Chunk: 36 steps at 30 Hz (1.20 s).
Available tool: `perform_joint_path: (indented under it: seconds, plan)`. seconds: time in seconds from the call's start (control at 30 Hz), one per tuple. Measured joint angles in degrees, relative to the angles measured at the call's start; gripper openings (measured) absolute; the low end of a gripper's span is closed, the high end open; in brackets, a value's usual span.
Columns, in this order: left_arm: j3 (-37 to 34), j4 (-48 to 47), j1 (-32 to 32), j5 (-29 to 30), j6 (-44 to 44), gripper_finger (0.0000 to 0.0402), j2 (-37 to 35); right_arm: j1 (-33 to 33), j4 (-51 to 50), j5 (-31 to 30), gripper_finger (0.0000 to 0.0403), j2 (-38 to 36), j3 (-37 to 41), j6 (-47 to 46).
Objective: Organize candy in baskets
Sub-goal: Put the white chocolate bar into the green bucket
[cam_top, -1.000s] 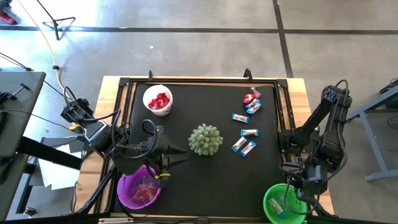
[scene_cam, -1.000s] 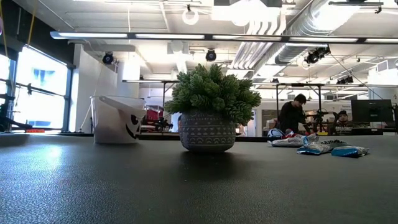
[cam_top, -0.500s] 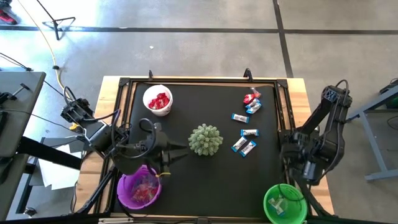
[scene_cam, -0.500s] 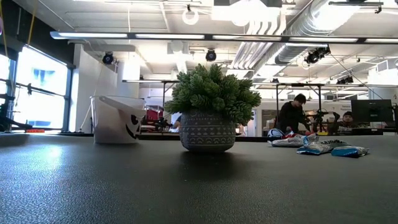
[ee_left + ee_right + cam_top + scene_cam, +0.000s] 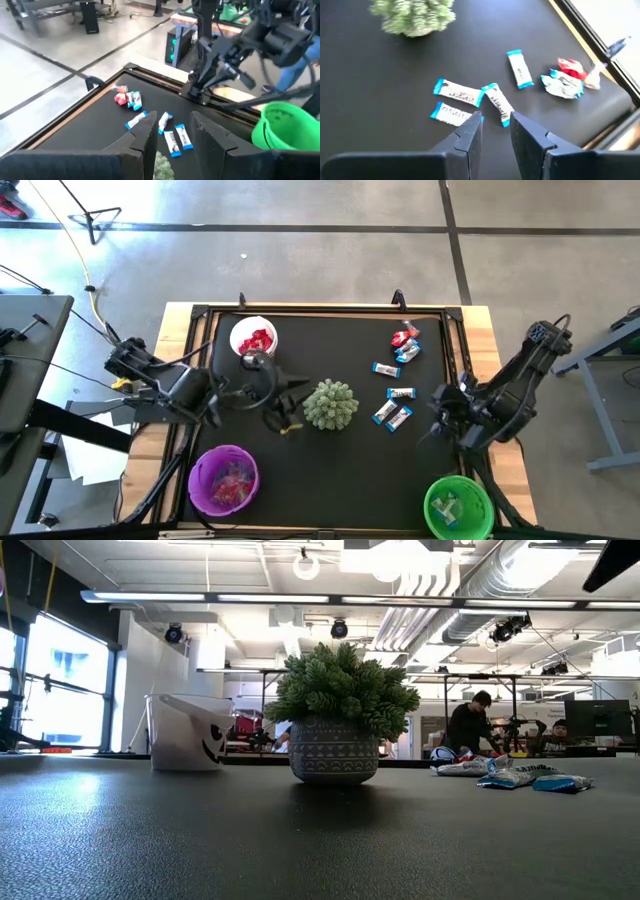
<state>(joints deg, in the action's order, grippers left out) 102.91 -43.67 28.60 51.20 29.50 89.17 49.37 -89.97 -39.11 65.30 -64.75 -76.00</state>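
Several blue-and-silver candies [image 5: 393,405] and a red one [image 5: 403,336] lie loose on the black mat's far right; they also show in the right wrist view [image 5: 470,97]. The white basket [image 5: 254,340] holds red candy, the purple basket [image 5: 224,478] pinkish candy, and the green basket [image 5: 458,505] a few pieces. My left gripper [image 5: 295,402] hovers open, just left of the spiky green plant [image 5: 330,405], with nothing between its fingers [image 5: 150,137]. My right gripper [image 5: 432,425] hangs open above the mat, right of the loose candy, with its fingers [image 5: 470,132] empty.
The spiky plant in its grey pot [image 5: 333,750] stands mid-table between the two grippers. A raised black frame [image 5: 455,350] borders the mat, with wooden table edge [image 5: 480,340] outside it. Bare mat lies along the near side between the purple and green baskets.
My left gripper has swung from above the purple basket toward the far edge, ending beside the plant. My right gripper has left the green basket and moved toward the far edge and the loose candy, tipping up from a steep downward point.
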Motion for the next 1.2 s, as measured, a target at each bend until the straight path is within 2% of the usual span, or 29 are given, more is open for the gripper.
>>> perform_joint_path:
  seconds: [0.13, 0.23, 0.33, 0.5, 0.63, 0.77, 0.87, 0.93, 1.0, 1.2]
  plan:
    - [0.0, 0.6, -1.0, -3.5, -5.0, 0.0101, -1.3, -4.3, 3.0, -0.5, 0.0094, -0.3, 1.6, 1.6]
    - [0.0, 0.3, -1.0, -5.0, -8.6, 0.0101, -1.5, -8.0, 13.1, 1.2, 0.0094, -1.4, 7.1, 6.4]
    - [0.0, 0.3, -1.0, -5.3, -12.0, 0.0101, -2.3, -12.5, 21.3, 8.3, 0.0094, -2.4, 13.9, 13.7]
    - [0.0, -0.6, -1.0, -7.1, -15.4, 0.0101, -5.0, -19.6, 28.8, 21.2, 0.0094, -4.0, 22.9, 22.4]
    - [0.0, -3.7, -1.0, -7.6, -15.9, 0.0101, -8.4, -26.3, 38.7, 27.8, 0.0094, -4.3, 27.3, 28.9]
    - [0.0, -8.6, -1.0, -7.7, -18.2, 0.0101, -11.9, -32.8, 48.7, 29.5, 0.0094, -4.2, 28.0, 44.3]
    - [0.0, -11.6, -1.0, -8.1, -20.8, 0.0101, -13.9, -36.6, 51.3, 29.8, 0.0094, -4.2, 28.0, 57.0]
    - [0.0, -13.3, -1.2, -9.0, -21.6, 0.0101, -15.0, -39.1, 50.9, 31.5, 0.0094, -4.2, 28.1, 61.1]
    - [0.0, -14.8, -1.7, -9.1, -21.9, 0.0101, -15.7, -42.0, 49.4, 32.1, 0.0094, -3.9, 28.1, 61.5]
    - [0.0, -21.3, -4.3, -8.9, -22.5, 0.0101, -17.1, -52.1, 49.5, 35.4, 0.0094, -1.3, 28.2, 53.0]
